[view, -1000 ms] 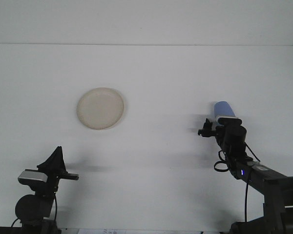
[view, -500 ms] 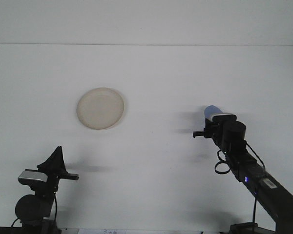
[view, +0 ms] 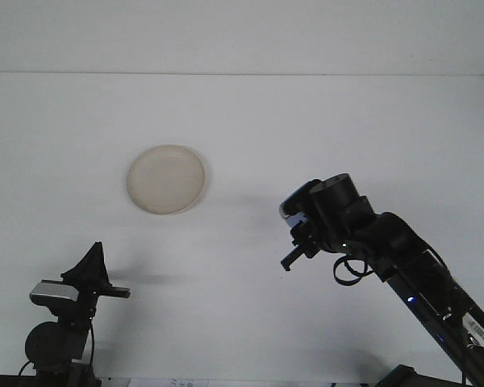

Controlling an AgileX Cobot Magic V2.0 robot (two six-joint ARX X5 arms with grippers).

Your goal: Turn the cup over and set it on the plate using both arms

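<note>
Right of centre over the white table point(view: 250, 121), my right gripper point(view: 294, 218) is rolled over and leaning toward the middle. Blue cup point(view: 289, 206) barely shows as a sliver at the wrist's left edge, mostly hidden behind the arm; can't tell finger spread or whether the grip is firm. Cream plate point(view: 166, 179) sits flat, well apart to the upper left. My left gripper point(view: 93, 266) is parked low at the near left, pointing up, closed to a point, holding nothing.
</note>
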